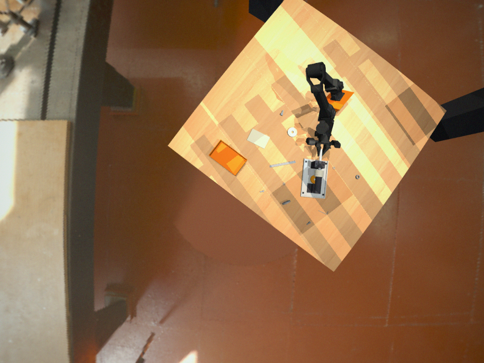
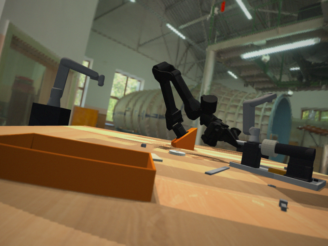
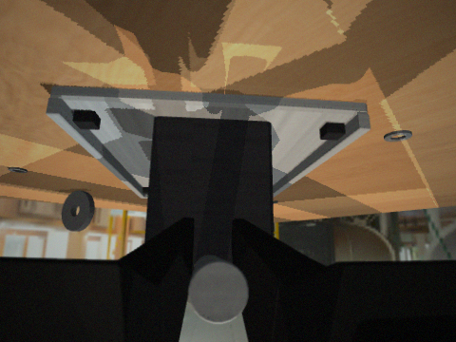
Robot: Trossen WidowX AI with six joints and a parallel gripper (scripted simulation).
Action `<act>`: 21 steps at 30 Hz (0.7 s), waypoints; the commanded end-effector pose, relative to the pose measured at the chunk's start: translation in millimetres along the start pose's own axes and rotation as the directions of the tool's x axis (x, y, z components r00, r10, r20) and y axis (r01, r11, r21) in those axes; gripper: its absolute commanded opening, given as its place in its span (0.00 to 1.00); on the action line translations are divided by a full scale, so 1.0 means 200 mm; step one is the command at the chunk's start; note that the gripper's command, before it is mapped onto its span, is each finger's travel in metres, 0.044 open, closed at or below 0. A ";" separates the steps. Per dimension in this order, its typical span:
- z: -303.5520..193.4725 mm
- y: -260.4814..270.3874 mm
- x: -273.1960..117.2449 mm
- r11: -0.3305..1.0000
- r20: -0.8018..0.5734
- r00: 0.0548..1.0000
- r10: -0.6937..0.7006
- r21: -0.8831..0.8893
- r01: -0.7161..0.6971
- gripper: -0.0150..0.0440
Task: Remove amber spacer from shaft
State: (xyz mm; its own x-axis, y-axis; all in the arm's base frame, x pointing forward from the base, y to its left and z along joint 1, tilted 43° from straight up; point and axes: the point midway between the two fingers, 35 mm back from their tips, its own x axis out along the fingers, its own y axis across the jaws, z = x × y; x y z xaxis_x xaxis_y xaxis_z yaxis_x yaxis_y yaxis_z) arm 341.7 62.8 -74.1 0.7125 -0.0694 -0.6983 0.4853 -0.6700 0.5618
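My gripper (image 1: 320, 153) (image 2: 238, 143) (image 3: 213, 230) is shut on the pale shaft (image 3: 218, 292), on the side of the support block (image 1: 317, 164) (image 2: 250, 154) (image 3: 211, 166) away from the housing. The shaft runs through that block. Pale spacers (image 1: 319, 172) (image 2: 269, 148) sit around it, against the black housing (image 1: 318, 185) (image 2: 295, 150), with no visible gap. An amber spacer (image 1: 313, 179) (image 2: 276, 171) lies flat below the shaft, within the base plate (image 1: 304, 172) (image 2: 262, 173) (image 3: 209, 97). The shaft's inner end is hidden by the spacers and housing.
An orange tray (image 1: 228, 157) (image 2: 79, 169), a pale flat plate (image 1: 258, 138) and a white disc (image 1: 293, 130) (image 2: 177, 152) lie on the table away from the fixture. A grey bar (image 1: 282, 164) (image 2: 217, 170) lies beside it. Several small metal parts are scattered around.
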 end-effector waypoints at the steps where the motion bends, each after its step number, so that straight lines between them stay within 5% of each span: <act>1: -0.01 0.00 0.01 1.000 -0.001 1.000 0.001 0.003 -0.001 0.25; 21: -0.02 0.00 0.04 1.000 -0.001 1.000 0.001 0.003 -0.001 0.25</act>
State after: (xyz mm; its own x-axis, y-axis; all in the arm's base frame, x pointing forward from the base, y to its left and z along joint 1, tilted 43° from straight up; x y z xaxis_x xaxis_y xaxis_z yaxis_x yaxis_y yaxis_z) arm 346.8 64.7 -76.2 0.7126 -0.0692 -0.6981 0.4852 -0.6701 0.5617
